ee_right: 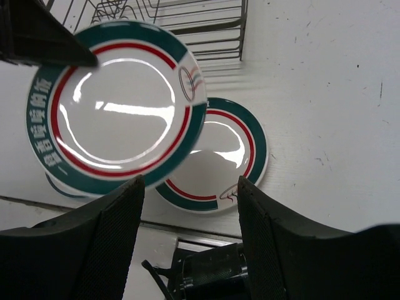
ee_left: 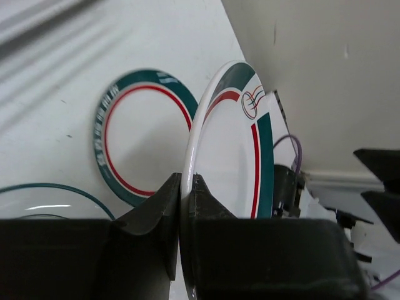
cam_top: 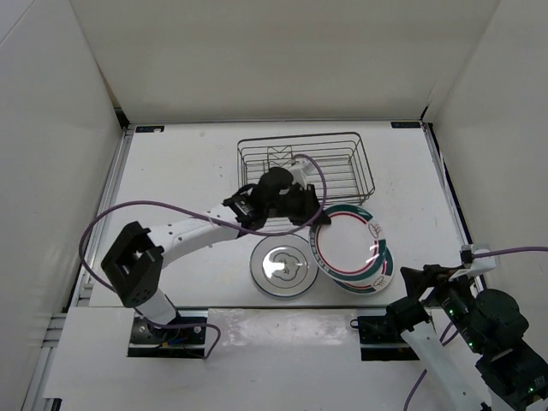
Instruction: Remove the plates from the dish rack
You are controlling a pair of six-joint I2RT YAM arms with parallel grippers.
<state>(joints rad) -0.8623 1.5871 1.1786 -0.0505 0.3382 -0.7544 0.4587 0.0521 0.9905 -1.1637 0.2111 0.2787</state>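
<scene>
Three plates: one teal-and-red plate [cam_top: 347,242] is pinched by its rim in my left gripper [ee_left: 186,190], tilted over a second teal-and-red plate [cam_top: 382,272] lying flat toward the near right of the worktop. The grey plate [cam_top: 282,265] lies just left of it. One dish rack [cam_top: 300,137] sits toward the far edge. My right gripper [ee_right: 189,184] is spread wide by the near right corner, holding nothing.

- Bright, even overhead light floods the white table [cam_top: 188,171]; shadows are soft and faint.
- White glare streaks cross the raised plate [ee_right: 119,106] in the right wrist view.
- The left gripper [ee_left: 185,182] looms dark and soft-focused near its lens.
- The flat teal-rimmed plate [ee_left: 144,137] looks slightly smeared.
</scene>
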